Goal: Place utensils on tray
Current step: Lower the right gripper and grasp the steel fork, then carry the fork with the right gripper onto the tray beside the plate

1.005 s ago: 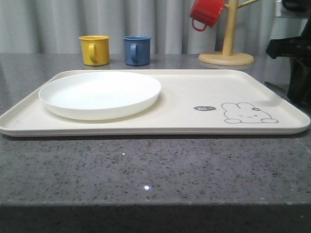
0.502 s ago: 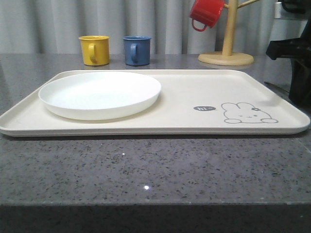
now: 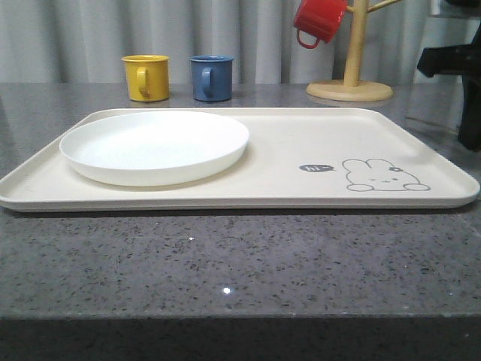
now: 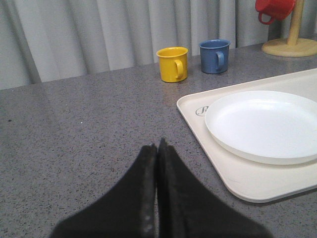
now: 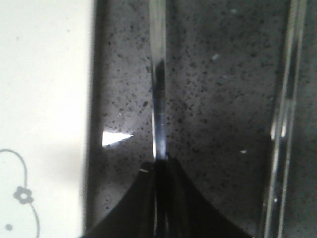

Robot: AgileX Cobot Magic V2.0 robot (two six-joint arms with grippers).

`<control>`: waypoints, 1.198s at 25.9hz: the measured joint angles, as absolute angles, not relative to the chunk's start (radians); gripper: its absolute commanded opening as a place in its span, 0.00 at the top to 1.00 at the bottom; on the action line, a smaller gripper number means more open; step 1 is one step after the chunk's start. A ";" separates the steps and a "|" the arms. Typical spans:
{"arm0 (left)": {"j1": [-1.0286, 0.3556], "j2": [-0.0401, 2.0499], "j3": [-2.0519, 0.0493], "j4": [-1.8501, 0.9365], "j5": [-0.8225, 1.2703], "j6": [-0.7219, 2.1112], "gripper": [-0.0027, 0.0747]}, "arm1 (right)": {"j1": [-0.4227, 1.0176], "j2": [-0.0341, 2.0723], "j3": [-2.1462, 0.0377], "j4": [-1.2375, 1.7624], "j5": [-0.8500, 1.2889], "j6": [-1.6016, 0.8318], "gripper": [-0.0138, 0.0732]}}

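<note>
Right jaws clamped on a slim shiny silver utensil point(image 5: 158, 99); left jaws pressed together, empty.

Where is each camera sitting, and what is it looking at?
Front view: low at the table's edge, looking forward over the tray and white plate; the right arm shows dark at the side.
Left wrist view: on the left arm, looking over the shut left gripper at the tabletop, plate, yellow mug.
Right wrist view: on the right arm, looking down; right gripper pinches a silver utensil.
All three show the tray.
</note>
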State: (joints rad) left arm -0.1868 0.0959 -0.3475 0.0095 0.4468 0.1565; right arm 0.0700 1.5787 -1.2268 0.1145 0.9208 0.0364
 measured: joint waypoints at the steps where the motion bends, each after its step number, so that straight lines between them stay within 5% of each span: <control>1: -0.187 0.096 -0.348 0.009 0.447 0.156 0.99 | 0.070 1.568 -1.250 0.112 0.937 0.055 0.87; 6: -0.187 0.096 -0.348 0.009 0.447 0.156 0.99 | 0.120 1.535 -1.349 0.101 1.016 0.154 0.87; 17: -0.187 0.096 -0.348 0.009 0.447 0.156 0.99 | 0.479 1.614 -1.381 0.100 0.945 0.377 0.87; 31: -0.187 0.096 -0.348 0.009 0.447 0.156 0.99 | 0.499 1.767 -1.408 0.056 0.878 0.624 0.87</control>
State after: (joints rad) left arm -0.1868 0.0959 -0.3475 0.0095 0.4468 0.1565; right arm 0.4986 1.7673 -1.4075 0.0558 0.8784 0.6244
